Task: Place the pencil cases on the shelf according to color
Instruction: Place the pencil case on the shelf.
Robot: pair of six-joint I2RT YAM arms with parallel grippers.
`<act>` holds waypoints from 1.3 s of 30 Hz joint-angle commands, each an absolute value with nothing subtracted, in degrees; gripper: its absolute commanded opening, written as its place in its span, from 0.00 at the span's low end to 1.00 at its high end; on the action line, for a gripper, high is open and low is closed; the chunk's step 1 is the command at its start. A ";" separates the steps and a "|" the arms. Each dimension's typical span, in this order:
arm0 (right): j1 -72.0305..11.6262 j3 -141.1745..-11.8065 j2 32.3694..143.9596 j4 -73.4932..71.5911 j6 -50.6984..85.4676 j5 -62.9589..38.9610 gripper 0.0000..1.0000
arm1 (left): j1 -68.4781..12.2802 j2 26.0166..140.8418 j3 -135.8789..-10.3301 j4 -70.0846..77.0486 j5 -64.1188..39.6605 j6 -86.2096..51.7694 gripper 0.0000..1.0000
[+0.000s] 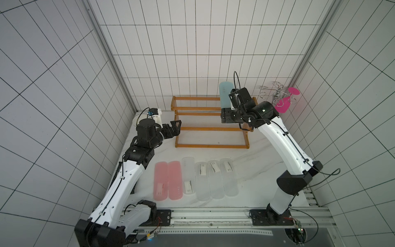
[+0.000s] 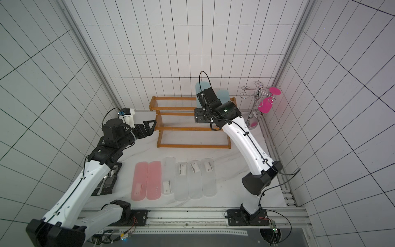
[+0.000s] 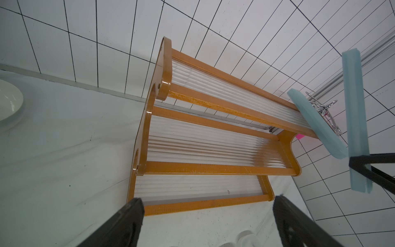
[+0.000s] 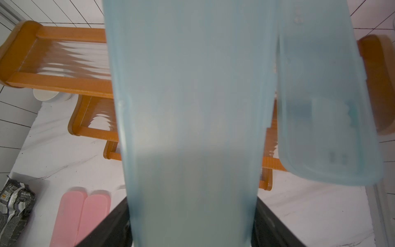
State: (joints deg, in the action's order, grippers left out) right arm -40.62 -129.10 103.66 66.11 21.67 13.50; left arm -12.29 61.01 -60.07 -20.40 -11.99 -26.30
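Observation:
My right gripper [image 4: 192, 213] is shut on a teal-blue pencil case [image 1: 225, 94], holding it upright over the right end of the shelf's top tier. A second teal-blue pencil case [image 2: 222, 96] leans on that tier just beside it, also in the left wrist view [image 3: 316, 126]. The orange-brown shelf [image 1: 209, 129] stands at the back of the table. Two pink pencil cases [image 1: 160, 184] [image 1: 175, 180] and several frosted clear pencil cases [image 1: 202, 181] lie in a row near the front. My left gripper [image 1: 176, 126] hangs open and empty at the shelf's left end.
A chrome wire stand [image 1: 275, 94] holding a pink glass [image 1: 285, 101] is at the back right corner. A black foil packet [image 2: 109, 181] lies under the left arm. A white bowl [image 3: 8, 102] sits at the back left.

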 commanded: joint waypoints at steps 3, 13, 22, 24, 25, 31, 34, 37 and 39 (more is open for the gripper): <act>-37.00 -142.66 113.06 69.17 17.84 12.55 0.70 | -12.13 60.58 -58.80 -17.36 -13.68 -26.15 0.99; -35.33 -146.03 118.83 68.46 20.01 12.34 0.79 | -12.13 59.50 -57.57 -16.54 -16.21 -26.92 0.99; -35.33 -145.37 118.59 67.60 22.38 9.22 0.87 | -12.12 59.33 -57.31 -16.74 -16.86 -27.05 0.99; -35.33 -145.12 117.94 67.26 22.75 8.41 0.87 | -12.08 59.16 -57.16 -16.83 -16.82 -27.01 0.99; -35.43 -144.96 117.49 67.08 22.84 8.20 0.87 | -12.08 59.15 -57.05 -16.78 -16.66 -27.00 0.98; -35.44 -143.87 112.59 66.63 23.81 6.83 0.89 | -12.13 59.49 -56.96 -16.87 -16.06 -26.72 0.98; -35.46 -142.51 108.99 66.95 23.14 8.46 0.93 | -12.13 59.21 -57.68 -18.89 -15.19 -26.32 0.98; -35.42 -139.69 104.68 67.60 22.42 9.30 0.94 | -12.13 57.05 -57.97 -22.28 -14.85 -27.25 0.99; -35.42 -135.50 100.73 67.05 22.46 9.00 0.94 | -12.13 54.83 -56.56 -23.04 -15.74 -28.78 0.99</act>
State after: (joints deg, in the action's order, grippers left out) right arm -35.62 -139.46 105.36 66.98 22.72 8.14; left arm -12.29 58.24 -57.30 -20.82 -15.73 -27.62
